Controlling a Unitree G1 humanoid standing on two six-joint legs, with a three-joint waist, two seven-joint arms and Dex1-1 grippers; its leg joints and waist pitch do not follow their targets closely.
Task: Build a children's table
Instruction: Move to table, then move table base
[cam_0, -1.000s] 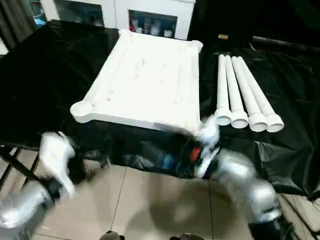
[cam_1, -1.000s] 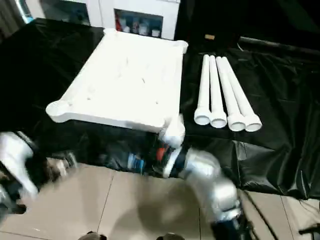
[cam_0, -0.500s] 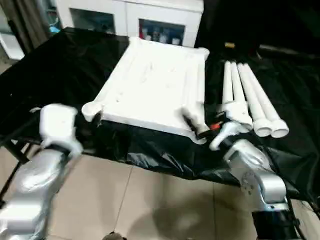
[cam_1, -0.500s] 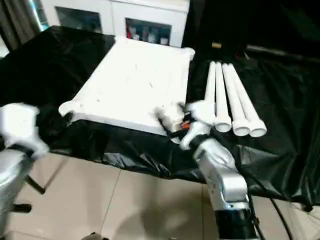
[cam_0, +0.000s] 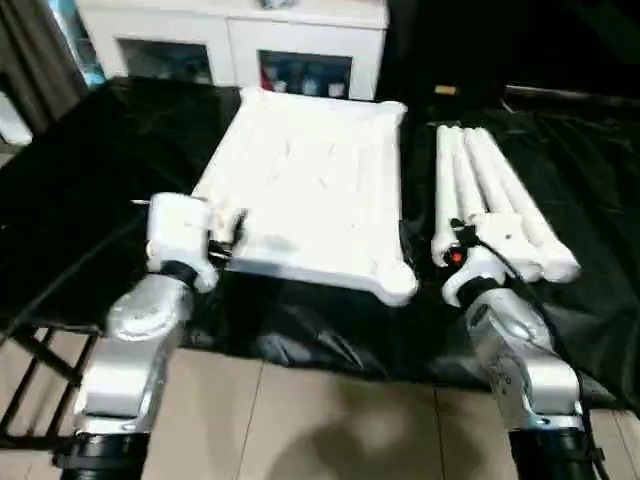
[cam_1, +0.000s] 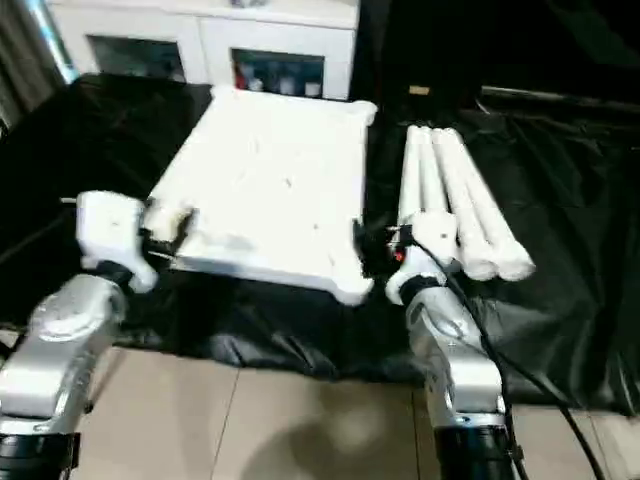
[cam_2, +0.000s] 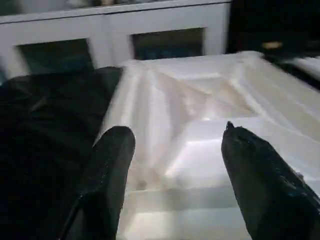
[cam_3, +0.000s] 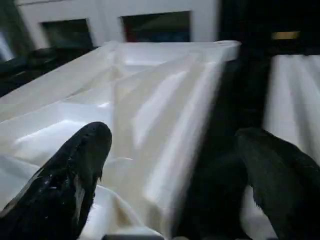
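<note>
The children's table lies in parts on a black cloth. Its white ribbed top (cam_0: 305, 185) rests flat, underside up, with round sockets at the corners. Several long white tube legs (cam_0: 490, 200) lie side by side to its right. My left gripper (cam_2: 177, 150) is open at the top's near left corner, one black finger (cam_2: 107, 175) on each side of the corner. My right gripper (cam_3: 175, 160) is open at the near right corner (cam_0: 398, 280), its fingers (cam_3: 75, 175) straddling the top's right edge and the gap beside the legs.
The large black-draped table (cam_0: 90, 170) carries everything, and its cloth hangs over the near edge. A white glass-door cabinet (cam_0: 240, 40) stands behind it. Beige tiled floor (cam_0: 300, 420) lies below, with a dark metal frame (cam_0: 30, 350) at the left.
Both arms have moved from the table's near edge to the white top's near corners. The camera has also shifted.
</note>
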